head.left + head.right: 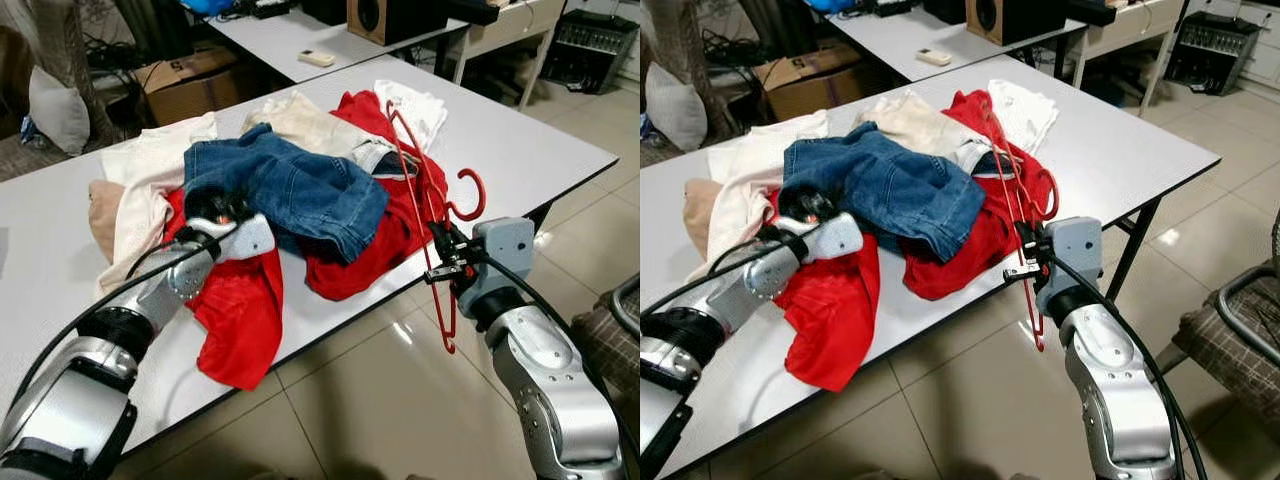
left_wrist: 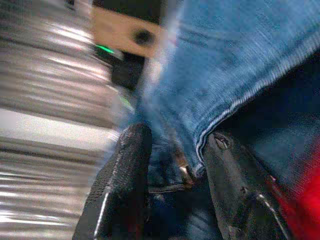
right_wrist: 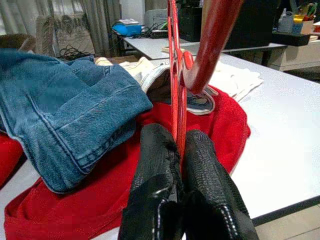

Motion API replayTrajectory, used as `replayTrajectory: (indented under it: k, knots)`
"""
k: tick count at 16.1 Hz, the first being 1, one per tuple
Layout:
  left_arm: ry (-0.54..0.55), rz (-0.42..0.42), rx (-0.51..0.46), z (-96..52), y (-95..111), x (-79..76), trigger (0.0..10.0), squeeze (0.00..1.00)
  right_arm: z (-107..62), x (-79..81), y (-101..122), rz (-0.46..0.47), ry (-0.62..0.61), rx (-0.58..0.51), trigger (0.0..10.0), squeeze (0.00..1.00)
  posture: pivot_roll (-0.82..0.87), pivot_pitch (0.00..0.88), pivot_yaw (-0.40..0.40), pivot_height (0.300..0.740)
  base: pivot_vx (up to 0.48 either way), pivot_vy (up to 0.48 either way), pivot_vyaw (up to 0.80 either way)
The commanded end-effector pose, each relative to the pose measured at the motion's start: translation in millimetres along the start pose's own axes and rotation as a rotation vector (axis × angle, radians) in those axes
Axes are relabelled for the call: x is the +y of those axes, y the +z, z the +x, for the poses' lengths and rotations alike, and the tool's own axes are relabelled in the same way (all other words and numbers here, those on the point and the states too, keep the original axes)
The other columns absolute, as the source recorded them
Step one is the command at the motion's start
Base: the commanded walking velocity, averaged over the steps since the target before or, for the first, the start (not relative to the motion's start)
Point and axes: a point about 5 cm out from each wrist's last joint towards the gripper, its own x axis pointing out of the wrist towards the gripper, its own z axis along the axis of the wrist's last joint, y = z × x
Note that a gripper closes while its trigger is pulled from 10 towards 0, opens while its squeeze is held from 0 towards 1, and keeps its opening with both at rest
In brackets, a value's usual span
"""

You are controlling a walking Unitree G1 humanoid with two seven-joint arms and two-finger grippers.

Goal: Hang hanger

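White table (image 1: 560,150) piled with clothes; I'm working both arms.
Right gripper (image 1: 447,262) is clamping the hanger (image 1: 432,205) upright at the table edge, clear for hanging; left gripper (image 2: 175,165) is open at the jeans (image 1: 290,185), not gripping them.

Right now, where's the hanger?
The red hanger is on the robot's right in the eye views, clamped in the right gripper at the table edge, leaning over the red garment.

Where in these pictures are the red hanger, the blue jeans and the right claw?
red hanger (image 1: 467,190), left eye view, on its hook.
blue jeans (image 1: 300,190), left eye view, mid-fabric.
right claw (image 3: 179,150), right wrist view, between fingertips clamping the hanger.
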Motion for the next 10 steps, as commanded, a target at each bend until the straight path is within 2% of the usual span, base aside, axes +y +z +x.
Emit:
replayTrajectory:
  k: [1, 2, 3, 6, 8, 10]
  knots:
    - [0.099, 0.012, -0.033, -0.3, 0.7, 19.6, 10.0, 0.00, -2.1, 0.0, 5.7, 0.007, -0.009, -0.023, 10.0, 0.00, -0.18, 0.000, 0.116, 0.740, 0.000, 0.000, 0.00]
    - [0.183, 0.014, -0.128, -2.9, 13.9, 31.7, 10.0, 0.00, -4.9, -1.2, 6.7, 0.013, -0.023, -0.029, 10.0, 0.00, -0.18, 0.000, 0.124, 0.740, 0.000, 0.000, 0.00]
    - [0.225, 0.021, -0.233, -10.4, 29.3, 36.9, 10.0, 0.00, -9.9, -2.2, 7.6, 0.020, -0.040, -0.031, 10.0, 0.00, -0.18, 0.000, 0.133, 0.740, 0.000, 0.000, 0.00]
    - [0.201, 0.025, -0.248, -18.3, 29.7, 33.3, 10.0, 0.00, -18.1, -0.4, 5.6, 0.032, -0.047, -0.016, 10.0, 0.00, -0.16, 0.005, 0.132, 0.740, 0.000, 0.000, 0.00]
    - [0.129, 0.032, -0.229, -19.9, 24.3, 29.5, 10.0, 0.00, -24.4, 3.6, 5.2, 0.038, -0.029, 0.004, 10.0, 0.00, -0.14, 0.066, 0.131, 0.740, 0.000, 0.000, 0.00]
    - [0.030, 0.020, -0.285, -27.2, 25.2, 27.3, 10.0, 0.00, -28.9, 5.0, 5.4, 0.037, -0.017, 0.022, 10.0, 0.00, -0.14, 0.102, 0.137, 0.740, 0.000, 0.000, 0.00]
